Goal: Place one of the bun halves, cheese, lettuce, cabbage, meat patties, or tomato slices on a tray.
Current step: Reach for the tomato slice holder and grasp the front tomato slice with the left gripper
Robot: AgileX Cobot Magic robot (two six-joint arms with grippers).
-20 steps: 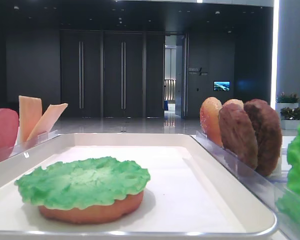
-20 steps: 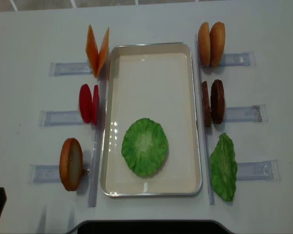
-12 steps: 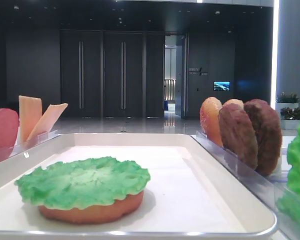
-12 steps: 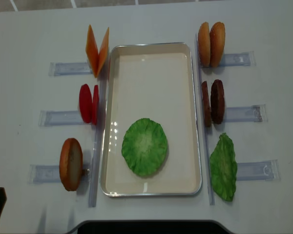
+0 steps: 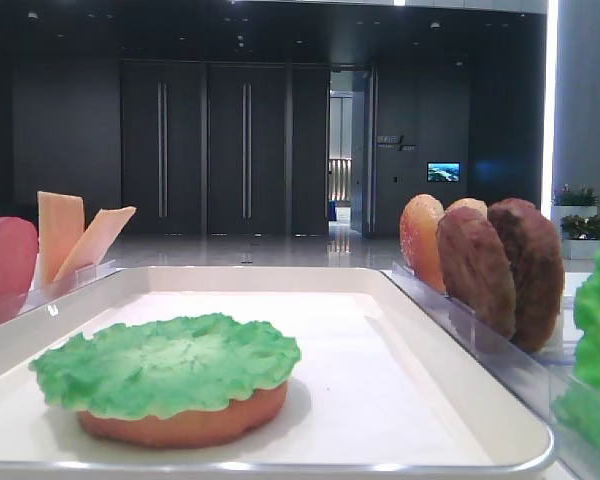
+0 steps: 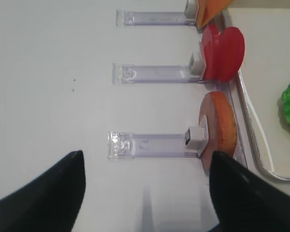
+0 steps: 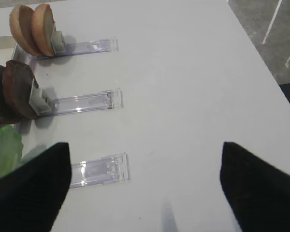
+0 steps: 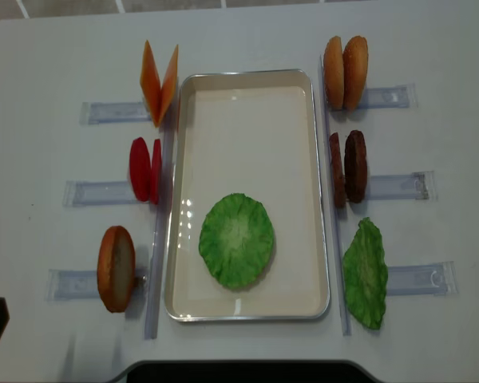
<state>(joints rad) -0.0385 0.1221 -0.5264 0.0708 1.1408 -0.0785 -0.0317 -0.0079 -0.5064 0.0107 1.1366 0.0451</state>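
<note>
On the off-white tray point(image 8: 247, 136) a green lettuce point(image 8: 236, 239) lies on top of a bun half point(image 5: 180, 425). Left of the tray stand the cheese point(image 8: 160, 82), the tomato slices point(image 8: 145, 169) and one bun half point(image 8: 116, 267). To its right are two bun halves point(image 8: 345, 72), the meat patties point(image 8: 347, 167) and a second green leaf point(image 8: 365, 274); I cannot tell whether it is lettuce or cabbage. My left gripper point(image 6: 145, 193) hangs open over bare table, near the left bun's point(image 6: 222, 125) rack. The right gripper point(image 7: 145, 186) is open and empty over bare table, right of the racks.
Clear plastic racks point(image 8: 399, 185) hold the food upright along both long sides of the tray. The white table's right edge point(image 7: 261, 53) lies close to the right gripper. A dark edge point(image 8: 239, 371) runs along the table's front.
</note>
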